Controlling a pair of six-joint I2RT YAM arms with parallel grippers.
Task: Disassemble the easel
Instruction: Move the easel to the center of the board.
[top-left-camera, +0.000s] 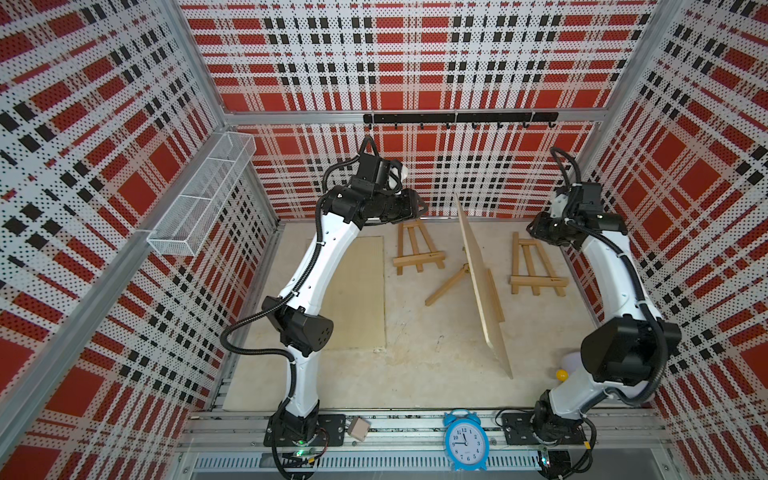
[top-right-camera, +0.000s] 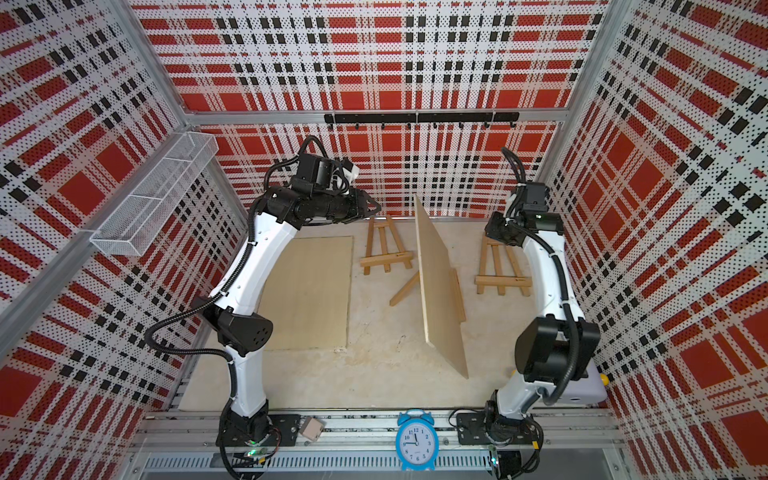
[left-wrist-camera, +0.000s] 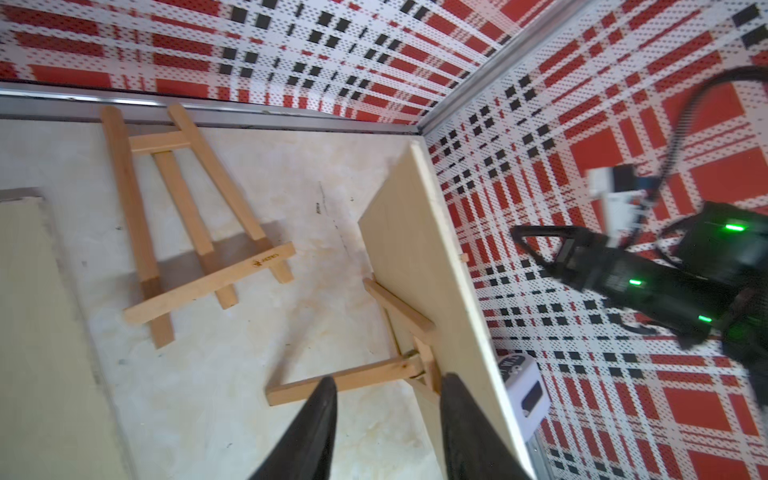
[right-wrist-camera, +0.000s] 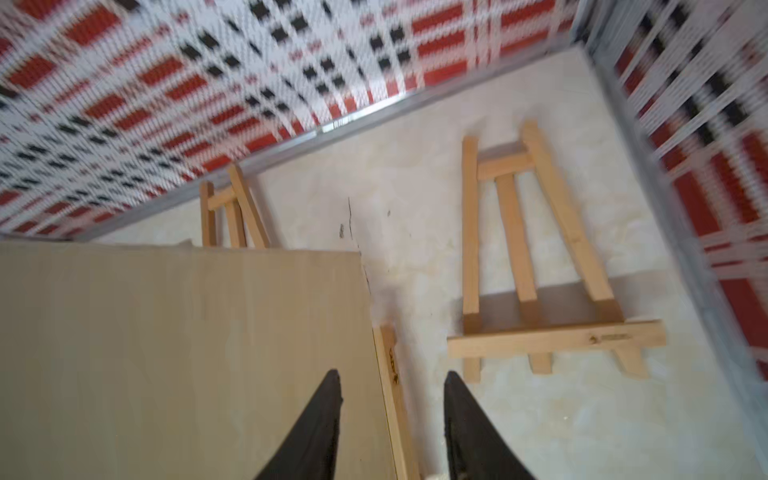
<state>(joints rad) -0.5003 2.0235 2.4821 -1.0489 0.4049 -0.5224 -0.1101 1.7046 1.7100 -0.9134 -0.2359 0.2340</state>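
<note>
In both top views your left arm rises from the bench's (top-left-camera: 415, 374) front edge and bends level toward the back edge. The left gripper (top-left-camera: 419, 208) (top-right-camera: 373, 205) hangs above the tip of a flat easel (top-left-camera: 415, 253). Your right arm arches the same way, with the right gripper (top-left-camera: 535, 227) high near the back right corner, above a second flat easel (top-left-camera: 534, 270). The standing easel (top-left-camera: 495, 296) is mid-bench between them, carrying a tilted board (top-left-camera: 482, 282) (top-right-camera: 438, 291), its rear leg (top-left-camera: 444, 286) splayed leftward. A loose panel (top-left-camera: 357, 291) lies flat near the left edge. The front half of the bench is partly bare.

On the left wrist view, the left gripper (left-wrist-camera: 386, 382) is parted and holds nothing. The rear leg (left-wrist-camera: 345, 380) and the board's (left-wrist-camera: 415, 249) back face lie below it, well apart.

On the blurred right wrist view, the right gripper (right-wrist-camera: 392, 378) is also parted and holds nothing. It is poised over the board's (right-wrist-camera: 187, 332) edge and ledge strip (right-wrist-camera: 388, 353).
</note>
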